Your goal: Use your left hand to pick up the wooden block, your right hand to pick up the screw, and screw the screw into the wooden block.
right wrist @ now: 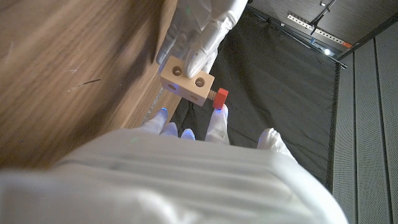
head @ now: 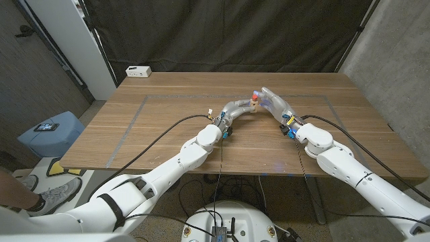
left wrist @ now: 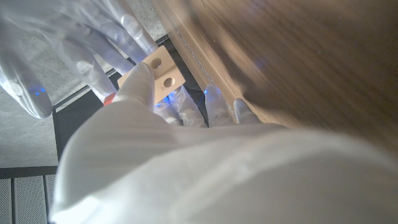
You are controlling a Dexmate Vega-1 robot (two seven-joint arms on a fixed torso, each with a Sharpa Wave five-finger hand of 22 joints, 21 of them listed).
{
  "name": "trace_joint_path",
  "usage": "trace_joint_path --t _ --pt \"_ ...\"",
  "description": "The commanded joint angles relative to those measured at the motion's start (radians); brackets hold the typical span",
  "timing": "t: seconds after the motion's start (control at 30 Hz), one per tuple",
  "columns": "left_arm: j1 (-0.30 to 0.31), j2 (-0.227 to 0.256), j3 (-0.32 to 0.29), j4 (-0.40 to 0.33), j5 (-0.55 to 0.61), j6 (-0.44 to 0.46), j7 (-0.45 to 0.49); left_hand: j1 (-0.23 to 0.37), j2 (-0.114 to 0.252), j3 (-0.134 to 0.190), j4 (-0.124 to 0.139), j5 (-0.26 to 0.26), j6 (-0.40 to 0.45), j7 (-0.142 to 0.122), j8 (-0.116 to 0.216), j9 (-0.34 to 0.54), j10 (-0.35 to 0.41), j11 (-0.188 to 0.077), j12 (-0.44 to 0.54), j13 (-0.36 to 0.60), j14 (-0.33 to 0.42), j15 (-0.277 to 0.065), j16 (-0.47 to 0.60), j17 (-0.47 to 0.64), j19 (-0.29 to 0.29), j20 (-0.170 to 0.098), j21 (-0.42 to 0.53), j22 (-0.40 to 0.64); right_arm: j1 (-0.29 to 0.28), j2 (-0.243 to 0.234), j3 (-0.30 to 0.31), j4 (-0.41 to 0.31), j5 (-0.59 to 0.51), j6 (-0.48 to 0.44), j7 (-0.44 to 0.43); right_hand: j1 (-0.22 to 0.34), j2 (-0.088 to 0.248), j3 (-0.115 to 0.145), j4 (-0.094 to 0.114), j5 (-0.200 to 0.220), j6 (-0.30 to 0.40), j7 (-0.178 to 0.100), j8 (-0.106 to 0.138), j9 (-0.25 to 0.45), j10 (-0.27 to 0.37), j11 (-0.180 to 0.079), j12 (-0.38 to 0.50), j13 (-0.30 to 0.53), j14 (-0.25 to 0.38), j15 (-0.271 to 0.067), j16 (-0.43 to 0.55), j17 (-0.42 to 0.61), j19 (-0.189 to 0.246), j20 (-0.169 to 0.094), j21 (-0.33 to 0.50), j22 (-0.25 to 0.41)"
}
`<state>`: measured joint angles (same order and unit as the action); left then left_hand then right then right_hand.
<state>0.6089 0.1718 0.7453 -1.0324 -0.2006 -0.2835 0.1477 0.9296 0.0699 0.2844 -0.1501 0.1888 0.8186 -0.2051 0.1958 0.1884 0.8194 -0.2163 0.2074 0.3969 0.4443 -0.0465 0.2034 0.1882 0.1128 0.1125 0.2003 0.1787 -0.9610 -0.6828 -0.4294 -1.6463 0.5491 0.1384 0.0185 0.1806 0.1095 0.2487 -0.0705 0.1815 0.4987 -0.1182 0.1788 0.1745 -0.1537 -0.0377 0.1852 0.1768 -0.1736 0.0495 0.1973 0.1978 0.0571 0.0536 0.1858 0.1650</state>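
Above the middle of the wooden worktop (head: 168, 128) the two hands meet; the left hand (head: 236, 109) and the right hand (head: 274, 102) come together with the wooden block (head: 254, 104) between them, raised clear of the surface; in the head view the block is a small pale spot and its details are too small to read.

The right wrist view is clearer; there the left hand (right wrist: 202, 28) grips the wooden block (right wrist: 186, 83) from its far side, fingers wrapped over it; two round holes show on the block's near face; the screw (right wrist: 219, 97), red-headed, sticks out of the block's end with a short piece of thread visible between head and wood; the right hand's fingertips (right wrist: 216, 115) sit at the screw's head, not closed on it, though the hand's own back hides the exact contact.

In the left wrist view the block (left wrist: 163, 73) shows two holes above the left hand's blurred back (left wrist: 205, 168); the right hand (left wrist: 74, 43) looms beyond it, much of it out of focus; a speck of red (left wrist: 109, 99) beside the block is mostly hidden.

At the worktop's far left corner lies a white box (head: 138, 70); a person's shoe (head: 57, 195) is cut off at the head view's lower left edge.
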Motion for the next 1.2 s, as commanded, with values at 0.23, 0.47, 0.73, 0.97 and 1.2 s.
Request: trace_joint_path --t 0.23,0.47,0.73,0.97,1.2 --pt "0.001 0.001 -0.001 0.000 -0.003 0.001 0.000 -0.009 0.002 0.007 0.000 0.003 0.010 0.000 0.006 0.003 -0.004 -0.004 0.006 0.003 0.002 -0.080 0.006 0.002 0.003 0.010 0.004 0.004 -0.025 -0.011 0.009 -0.029 0.005 -0.015 -0.019 -0.004 0.000 0.006 -0.002 0.007 0.013 0.002 0.007 0.002 0.001 -0.007 0.006 0.003 -0.055 -0.007 0.005 0.001 0.011 0.002 0.004 0.003" --pt "0.001 0.000 -0.001 0.003 -0.004 -0.003 -0.002 -0.008 0.002 0.007 -0.001 0.003 0.012 0.000 0.007 0.003 -0.003 -0.004 0.006 0.003 0.000 -0.081 0.006 0.002 0.004 0.010 0.004 0.004 -0.034 -0.013 0.012 -0.040 0.008 -0.024 -0.031 -0.005 0.000 0.007 -0.002 0.007 0.014 0.002 0.007 0.002 0.002 -0.007 0.006 0.003 -0.054 -0.008 0.005 0.001 0.012 0.002 0.004 0.003" --pt "0.004 0.002 -0.003 0.000 -0.006 -0.005 -0.001 -0.009 0.002 0.006 0.000 0.003 0.012 0.000 0.007 0.003 -0.004 -0.004 0.006 0.003 0.000 -0.081 0.006 0.003 0.003 0.011 0.004 0.004 -0.038 -0.017 0.011 -0.048 0.003 -0.024 -0.036 -0.006 0.000 0.008 -0.002 0.007 0.019 0.002 0.008 0.002 0.005 -0.007 0.007 0.003 -0.052 -0.008 0.006 0.001 0.014 0.001 0.004 0.003" --pt "0.007 0.003 -0.004 -0.004 -0.006 -0.007 0.001 -0.009 0.003 0.007 0.000 0.003 0.011 0.001 0.007 0.003 -0.005 -0.003 0.005 0.002 0.001 -0.079 0.007 0.003 0.004 0.010 0.004 0.004 -0.051 -0.026 0.016 -0.069 0.005 -0.036 -0.046 -0.005 0.001 0.010 -0.003 0.007 0.027 0.004 0.011 0.002 0.007 -0.007 0.007 0.003 -0.049 -0.010 0.007 0.001 0.015 0.001 0.004 0.003" --pt "0.009 0.005 -0.005 -0.006 -0.006 -0.009 0.000 -0.009 0.002 0.007 0.000 0.003 0.011 0.002 0.007 0.003 -0.004 -0.003 0.006 0.003 0.002 -0.079 0.007 0.003 0.003 0.011 0.004 0.004 -0.063 -0.036 0.021 -0.085 0.006 -0.039 -0.049 -0.005 0.001 0.011 -0.004 0.008 0.030 0.005 0.011 0.002 0.010 -0.007 0.008 0.003 -0.048 -0.010 0.007 0.001 0.016 0.000 0.004 0.003"
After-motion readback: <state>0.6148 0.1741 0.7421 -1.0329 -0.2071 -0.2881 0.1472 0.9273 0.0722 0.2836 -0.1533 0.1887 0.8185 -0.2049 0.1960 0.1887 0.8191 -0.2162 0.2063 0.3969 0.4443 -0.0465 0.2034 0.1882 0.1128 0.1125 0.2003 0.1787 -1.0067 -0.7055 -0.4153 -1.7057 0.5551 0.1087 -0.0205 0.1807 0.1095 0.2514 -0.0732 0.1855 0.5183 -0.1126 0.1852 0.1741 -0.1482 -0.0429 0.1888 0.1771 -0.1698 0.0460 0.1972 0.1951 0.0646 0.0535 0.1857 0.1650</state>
